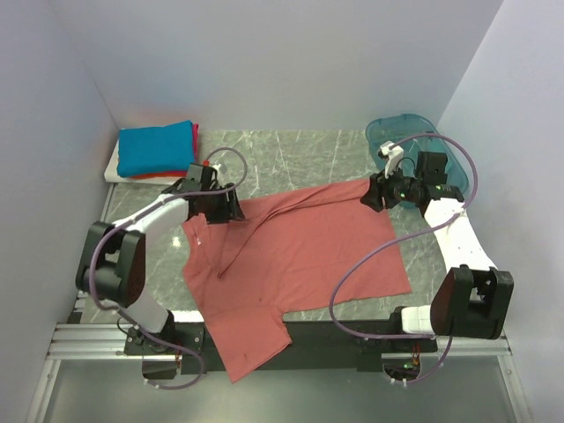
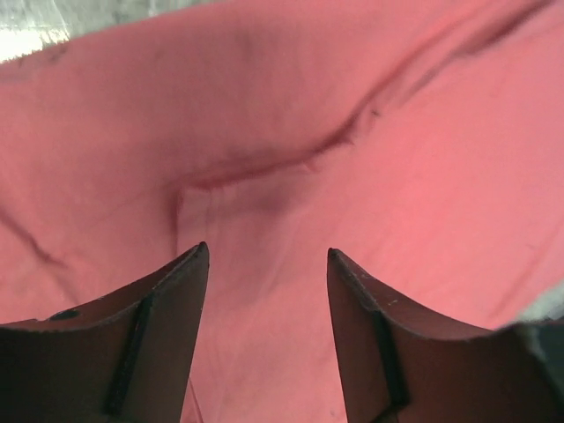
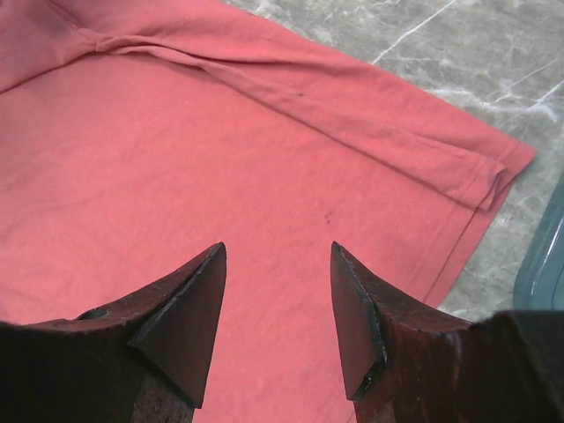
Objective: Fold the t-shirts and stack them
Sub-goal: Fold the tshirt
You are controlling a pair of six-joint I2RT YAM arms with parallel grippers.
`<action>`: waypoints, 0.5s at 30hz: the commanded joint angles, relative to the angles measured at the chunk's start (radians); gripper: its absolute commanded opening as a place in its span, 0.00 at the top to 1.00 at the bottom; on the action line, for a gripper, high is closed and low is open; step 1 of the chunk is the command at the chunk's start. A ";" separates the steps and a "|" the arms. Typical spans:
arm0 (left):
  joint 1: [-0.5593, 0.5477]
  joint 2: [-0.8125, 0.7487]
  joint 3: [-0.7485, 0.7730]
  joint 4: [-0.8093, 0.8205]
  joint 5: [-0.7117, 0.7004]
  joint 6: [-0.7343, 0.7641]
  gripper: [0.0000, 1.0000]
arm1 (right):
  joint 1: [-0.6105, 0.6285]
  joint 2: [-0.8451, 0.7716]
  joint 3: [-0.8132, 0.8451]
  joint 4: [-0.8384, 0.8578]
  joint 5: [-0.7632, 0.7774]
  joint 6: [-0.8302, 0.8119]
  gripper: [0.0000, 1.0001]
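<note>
A large salmon-pink t-shirt (image 1: 300, 256) lies spread across the marble table, with one part hanging over the near edge. My left gripper (image 1: 236, 210) is at the shirt's far left part. In the left wrist view it (image 2: 267, 248) is open, and creased pink cloth (image 2: 264, 132) fills the view under and between the fingers. My right gripper (image 1: 370, 196) is over the shirt's far right corner. In the right wrist view it (image 3: 278, 245) is open above flat cloth (image 3: 176, 150), holding nothing. Folded t-shirts are stacked at the back left: blue (image 1: 157, 148) on top, red (image 1: 167, 174) and white (image 1: 113, 167) below.
A translucent teal bin (image 1: 414, 134) stands at the back right, close behind the right gripper; its edge (image 3: 542, 264) shows in the right wrist view. Bare marble table (image 1: 308, 159) lies between the stack and the bin. White walls close in on three sides.
</note>
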 commanded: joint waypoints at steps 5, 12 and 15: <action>-0.041 0.080 0.105 -0.029 -0.200 0.035 0.40 | -0.023 0.006 -0.011 -0.005 -0.053 0.006 0.42; -0.041 0.190 0.166 -0.067 -0.168 0.069 0.54 | -0.040 0.011 -0.012 -0.012 -0.076 0.000 0.42; -0.047 0.213 0.176 -0.086 -0.139 0.073 0.56 | -0.051 0.009 -0.014 -0.014 -0.087 0.000 0.42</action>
